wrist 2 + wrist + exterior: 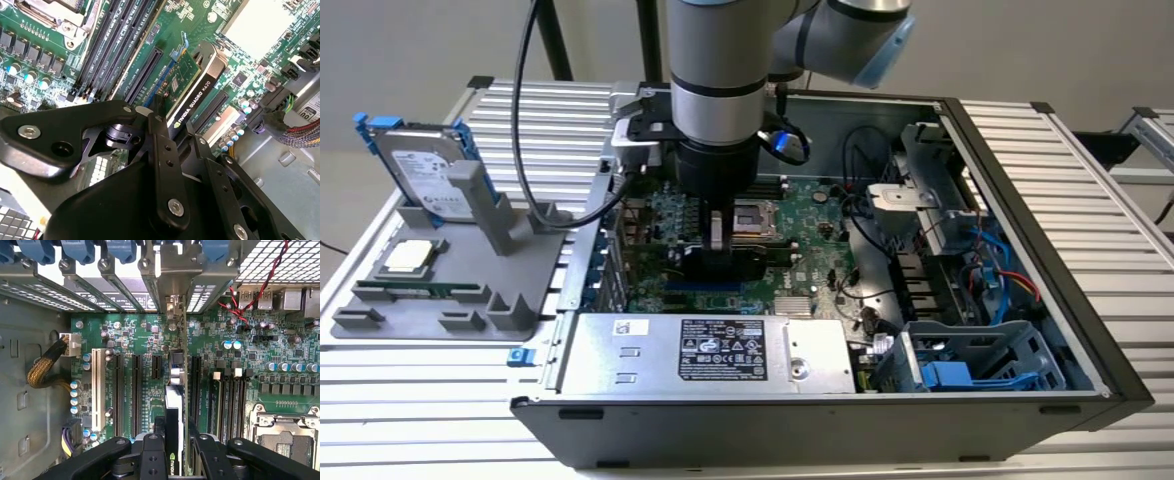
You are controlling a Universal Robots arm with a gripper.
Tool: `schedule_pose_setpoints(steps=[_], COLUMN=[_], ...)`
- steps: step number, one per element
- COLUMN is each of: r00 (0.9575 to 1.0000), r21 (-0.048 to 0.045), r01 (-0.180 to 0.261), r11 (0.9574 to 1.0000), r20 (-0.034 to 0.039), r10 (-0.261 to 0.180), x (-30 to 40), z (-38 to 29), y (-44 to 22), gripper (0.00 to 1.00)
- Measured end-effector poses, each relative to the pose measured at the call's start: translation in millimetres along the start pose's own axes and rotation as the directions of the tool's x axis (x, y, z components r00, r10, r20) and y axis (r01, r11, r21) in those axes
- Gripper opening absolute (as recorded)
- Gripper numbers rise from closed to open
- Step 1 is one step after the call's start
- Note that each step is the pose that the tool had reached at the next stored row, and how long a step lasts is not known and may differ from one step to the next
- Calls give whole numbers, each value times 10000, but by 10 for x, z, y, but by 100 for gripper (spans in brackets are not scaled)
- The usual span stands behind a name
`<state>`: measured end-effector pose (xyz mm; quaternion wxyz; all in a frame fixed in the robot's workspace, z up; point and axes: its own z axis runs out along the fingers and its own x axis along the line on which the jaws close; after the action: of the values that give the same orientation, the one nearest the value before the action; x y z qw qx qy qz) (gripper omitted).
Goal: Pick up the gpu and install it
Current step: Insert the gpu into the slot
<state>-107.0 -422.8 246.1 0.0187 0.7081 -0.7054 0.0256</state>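
The gpu (195, 95) is a green card with a black shroud, standing on edge over the motherboard (817, 222) inside the open computer case (1067, 330). My gripper (718, 246) reaches straight down into the case and is shut on the card's upper edge. In the second wrist view the black fingers (161, 145) clamp the card, whose lower edge runs along a blue-ended expansion slot (154, 91). In the first wrist view the gpu (174, 405) appears edge-on between the gripper (175, 426) fingers. Its silver bracket (172, 304) sits at the rear slot openings.
A power supply (707, 350) lies along the case's near side, and a drive cage (974, 365) with cables (994, 275) is on the exterior view's right. The CPU socket (754, 215) is beside the gripper. A grey stand (440, 300) outside holds a hard drive (427, 170).
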Motion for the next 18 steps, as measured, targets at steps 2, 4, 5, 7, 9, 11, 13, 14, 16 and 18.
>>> schedule_pose_setpoints(steps=[2,4,5,7,9,11,13,14,16,18], r00=[10000,10000,10000,10000,10000,10000,9999,9999,9998,9996], r21=[1,1,0,0,-3,-5,-9,-10,-14,-19], r01=[0,-3,-11,-31,-44,-68,-121,-153,-208,-291], r11=[10000,10000,10000,10000,10000,10000,9999,9999,9998,9996], r20=[2,1,-1,2,-2,-3,-3,-4,-3,-4], r10=[0,3,11,31,44,68,121,153,208,291], x=[0,1,1,1,4,11,19,19,19,19], z=[-3,-14,-20,-24,-27,-27,-27,-26,-21,-7], y=[0,0,0,0,2,2,2,2,2,2], gripper=[0,0,0,0,0,0,0,0,0,0])
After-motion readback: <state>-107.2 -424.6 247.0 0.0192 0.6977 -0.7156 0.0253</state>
